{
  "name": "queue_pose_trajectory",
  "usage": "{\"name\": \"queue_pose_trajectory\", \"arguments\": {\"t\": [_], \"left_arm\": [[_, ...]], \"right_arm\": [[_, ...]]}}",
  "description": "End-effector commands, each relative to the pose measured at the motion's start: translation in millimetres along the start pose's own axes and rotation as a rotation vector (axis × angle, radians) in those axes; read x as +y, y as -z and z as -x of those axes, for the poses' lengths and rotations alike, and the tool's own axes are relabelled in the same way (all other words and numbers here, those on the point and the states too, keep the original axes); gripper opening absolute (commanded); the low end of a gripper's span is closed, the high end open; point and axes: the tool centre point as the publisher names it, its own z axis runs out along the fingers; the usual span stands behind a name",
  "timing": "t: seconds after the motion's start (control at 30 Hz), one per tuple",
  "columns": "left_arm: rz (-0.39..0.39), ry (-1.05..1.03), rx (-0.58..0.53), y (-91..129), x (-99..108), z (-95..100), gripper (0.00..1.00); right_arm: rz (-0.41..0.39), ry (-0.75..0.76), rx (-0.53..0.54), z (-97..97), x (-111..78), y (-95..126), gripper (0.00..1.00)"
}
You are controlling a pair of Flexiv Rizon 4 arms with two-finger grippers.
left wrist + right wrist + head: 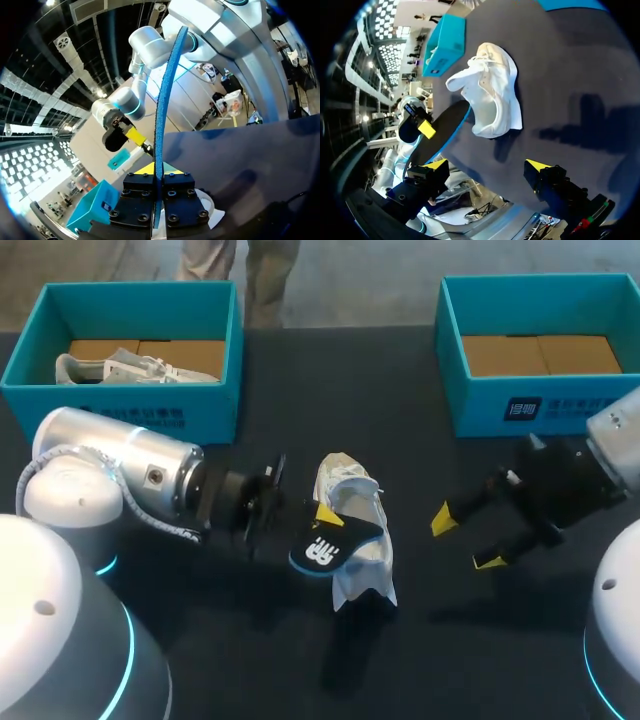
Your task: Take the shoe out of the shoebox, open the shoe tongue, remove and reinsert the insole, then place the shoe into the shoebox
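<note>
Left gripper (326,523) is clamping the removed insole (325,552) by the shoe (352,498); right gripper (465,538) is resting spread apart; reinsertion and boxing are pending.

The table (410,455) lies bare between shoe (350,500) and right gripper (465,539) — insole (332,543) overlaps shoe's left.

You see a white shoe (357,508) on the dark grey tabletop (330,390). The insole (325,550) is black with a white logo and a bright blue edge. The left shoebox (130,405) and right shoebox (600,400) are teal with brown floors. A second shoe (110,368) is pale grey-white. The right gripper (465,540) is black, tipped yellow.
</note>
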Motion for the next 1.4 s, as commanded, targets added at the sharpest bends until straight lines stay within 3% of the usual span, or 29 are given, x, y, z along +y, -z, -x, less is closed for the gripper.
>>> {"name": "queue_pose_trajectory", "arguments": {"t": [0.03,0.43,1.4], "left_arm": [[0.003,0.003,-0.012,-6,-3,-8.6,0.0],[0.032,0.038,-0.097,-9,-15,-26.3,0.0],[0.028,-0.025,-0.171,-18,-14,-42.7,0.0]], "right_arm": [[0.005,0.015,0.002,1.8,-4.9,-5,1.0],[0.01,0.066,0.025,13.4,-21.8,-6,1.0],[0.023,0.063,0.073,21.4,-24.9,-14,1.0]]}}
